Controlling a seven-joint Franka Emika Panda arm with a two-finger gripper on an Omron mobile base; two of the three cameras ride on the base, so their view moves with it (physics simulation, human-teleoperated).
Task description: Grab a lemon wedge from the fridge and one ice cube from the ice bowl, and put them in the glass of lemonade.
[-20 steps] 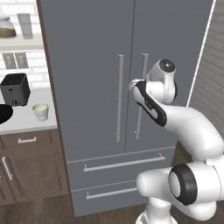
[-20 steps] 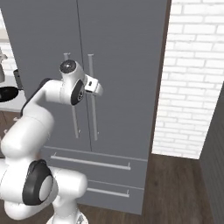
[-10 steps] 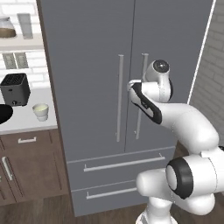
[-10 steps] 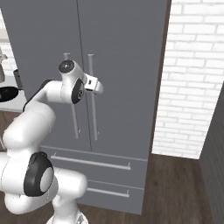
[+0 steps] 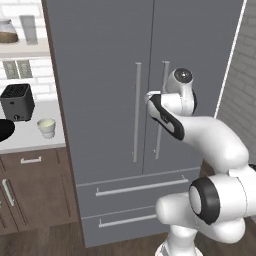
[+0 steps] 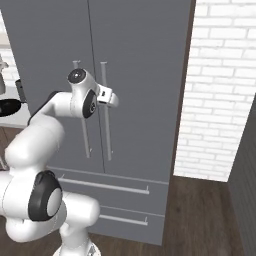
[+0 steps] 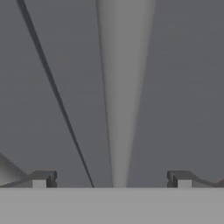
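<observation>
I'm looking at the fridge (image 5: pixel 105 75) with both doors shut, and my gripper (image 7: pixel 111 179) is sitting spread wide, its tips on either side of the right door's handle (image 7: pixel 124 87) — nothing gripped. In the left base view the glass of lemonade (image 5: pixel 46 127) is standing on the counter (image 5: pixel 30 140) left of the fridge, near the toaster (image 5: pixel 17 101), with a flat black pan at the frame edge.
</observation>
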